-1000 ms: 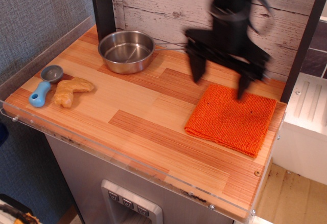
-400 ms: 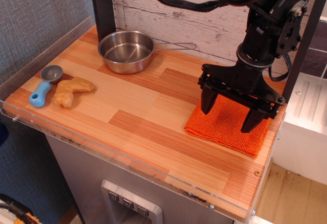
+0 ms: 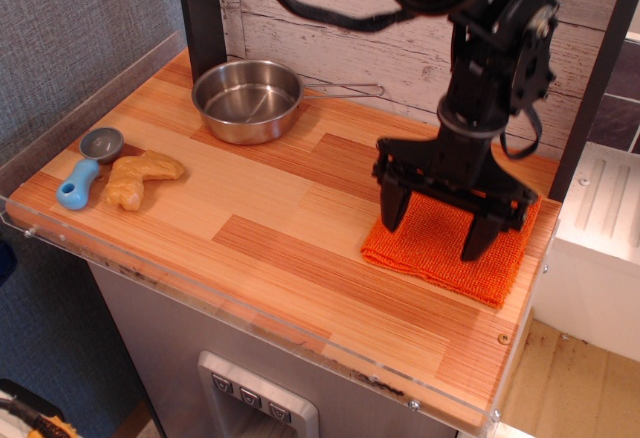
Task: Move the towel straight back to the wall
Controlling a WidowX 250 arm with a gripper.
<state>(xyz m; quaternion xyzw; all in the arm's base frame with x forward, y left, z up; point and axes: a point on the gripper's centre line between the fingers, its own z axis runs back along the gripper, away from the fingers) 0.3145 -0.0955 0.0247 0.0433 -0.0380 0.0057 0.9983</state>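
Observation.image: wall (image 3: 330, 18) along table (image 3: 270, 208) back edge. Towel (image 3: 445, 248) flat near right edge, toward the back, apart from wall. Arm drops from above, end effector (image 3: 433, 224) pointing down, fingers spread wide over towel. Step: grasp approach. Next: pinch cloth, drag straight back.

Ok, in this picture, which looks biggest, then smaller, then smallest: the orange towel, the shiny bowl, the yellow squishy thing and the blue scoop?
1. Orange towel, though the tool hides part of it.
2. Steel bowl.
3. Yellow squishy thing and blue scoop: these two look too close in size to rank.
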